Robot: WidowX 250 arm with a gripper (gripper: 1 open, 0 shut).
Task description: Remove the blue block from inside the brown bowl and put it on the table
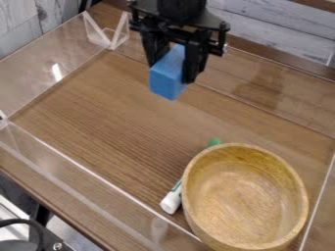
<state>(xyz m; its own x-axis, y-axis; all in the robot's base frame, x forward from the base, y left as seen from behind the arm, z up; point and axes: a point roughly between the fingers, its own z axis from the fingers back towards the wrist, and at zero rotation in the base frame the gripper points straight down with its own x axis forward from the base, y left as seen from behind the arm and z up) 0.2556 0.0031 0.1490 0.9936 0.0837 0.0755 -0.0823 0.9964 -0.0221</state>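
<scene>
We are in the carrying step: our black gripper (pixel 171 61) pinches the small bright-blue rectangular block (pixel 167 77) above the brown wood-grain table (pixel 105 118), toward its far edge, well apart from the empty round tan wooden bowl (pixel 246 200) at the near right corner. Next, we judge, comes lowering the block onto bare wood and spreading the jaws.

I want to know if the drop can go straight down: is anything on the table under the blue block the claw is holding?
Nothing visible. The claw holds the blue block above bare table. The brown bowl and the small white-and-green object lie well off toward the near right corner.
</scene>
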